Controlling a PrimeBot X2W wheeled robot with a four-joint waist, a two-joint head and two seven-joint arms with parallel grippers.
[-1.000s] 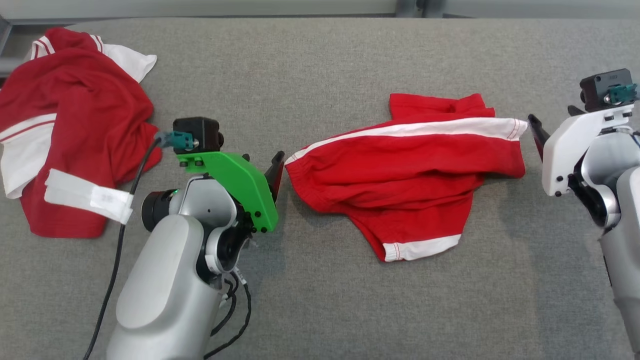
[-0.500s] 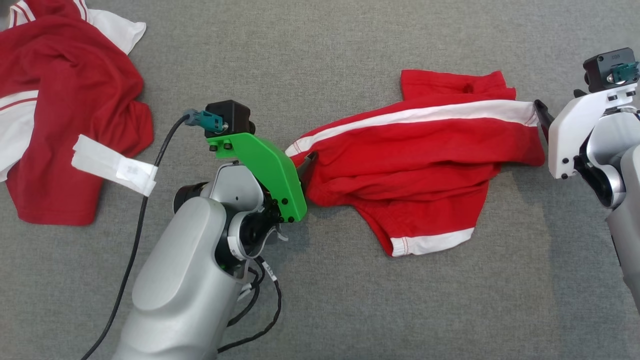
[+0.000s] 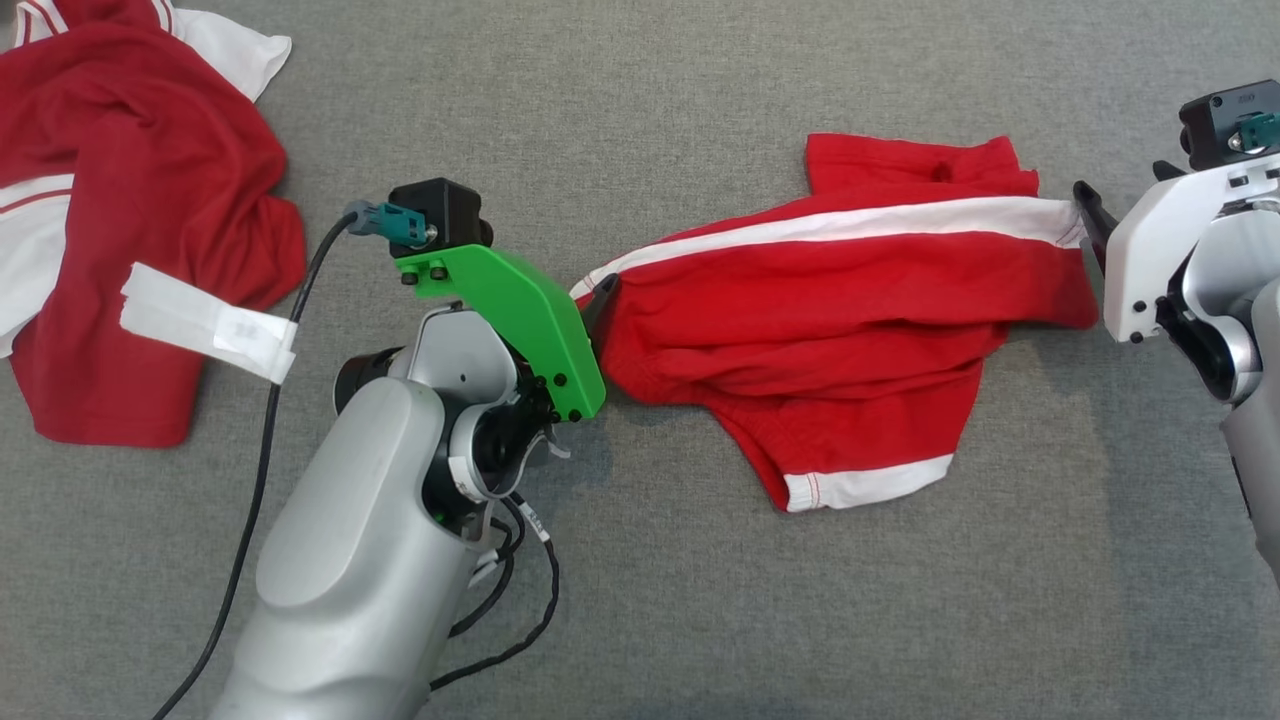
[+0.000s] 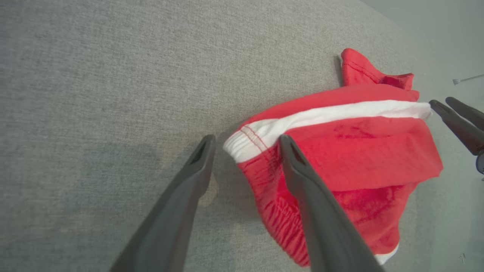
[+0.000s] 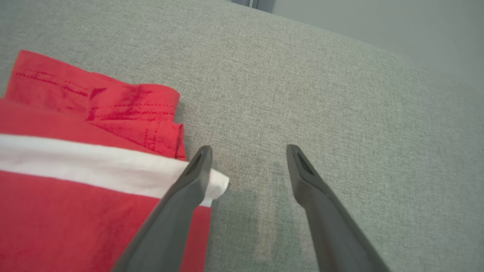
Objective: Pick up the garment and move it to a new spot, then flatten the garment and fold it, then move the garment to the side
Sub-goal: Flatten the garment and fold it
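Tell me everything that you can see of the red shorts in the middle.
The shorts are red, soft-looking cloth with a white side stripe, a white leg hem and a gathered waistband. They lie crumpled, not flat, on the grey surface. The open left gripper straddles the waistband corner; one finger of the open right gripper overlaps the stripe's other end.

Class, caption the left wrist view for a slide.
Left gripper, jaws open, straddles the waistband corner of red, white-striped fabric shorts.

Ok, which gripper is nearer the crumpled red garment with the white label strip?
Left. The left gripper is at the shorts' waistband end, to the right of that crumpled garment; the right gripper is at the shorts' far end, with the shorts in between.
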